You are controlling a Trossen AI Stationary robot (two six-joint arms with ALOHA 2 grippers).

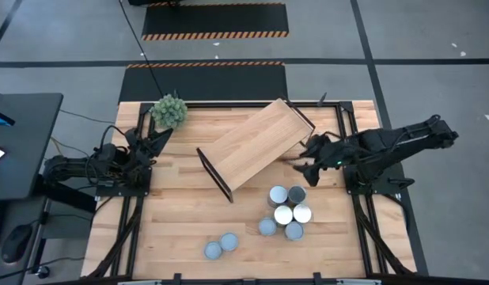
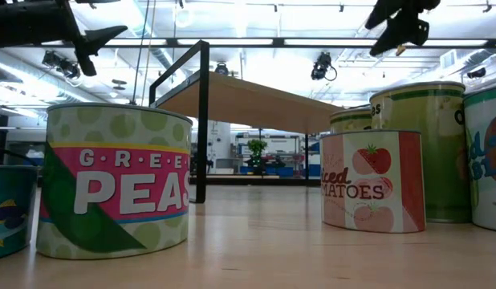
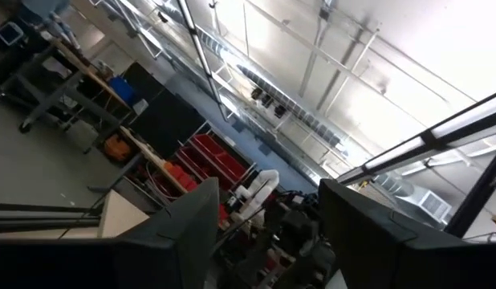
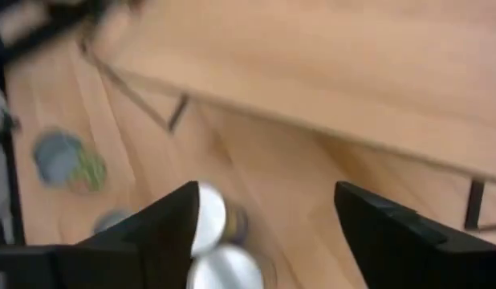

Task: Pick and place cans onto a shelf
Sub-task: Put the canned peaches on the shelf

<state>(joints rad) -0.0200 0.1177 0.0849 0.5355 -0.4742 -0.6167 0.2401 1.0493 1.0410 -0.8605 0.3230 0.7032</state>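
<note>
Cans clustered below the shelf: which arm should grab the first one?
Probably the right. Its open claw hangs beside the shelf, just above the cans. The left claw sits open near the plant, farther away.

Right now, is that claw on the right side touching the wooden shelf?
Apart. In the high view the right gripper sits just off the shelf's end, bare tabletop showing between; the right wrist view shows its open fingers holding nothing.

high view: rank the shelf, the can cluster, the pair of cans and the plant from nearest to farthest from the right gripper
From the right gripper:
1. shelf, just beside it, toward the table's middle
2. can cluster, nearer the front edge
3. pair of cans, front edge, farther left
4. plant, far back-left corner
</note>
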